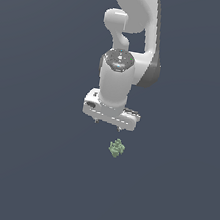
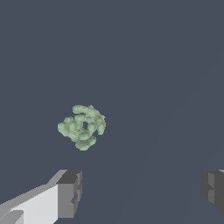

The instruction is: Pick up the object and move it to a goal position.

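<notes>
Fingers [image 2: 69, 194] sit closest to the wrist cam, one at each side, wide apart w/ nothing between them. You have the arm [image 1: 131, 39] hanging straight down, gripper [image 1: 108, 124] pointed at the floor [image 1: 21, 168], presumably for a top-down grab. Gripper is spread and empty. Object [image 1: 117, 148], a small pale-green knobbly clump, lies on the floor below the gripper, clear of both fingers. In the wrist view the object [image 2: 82, 127] is off the finger gap, nearer one finger, so expect to re-centre before descent. No goal marker visible.
</notes>
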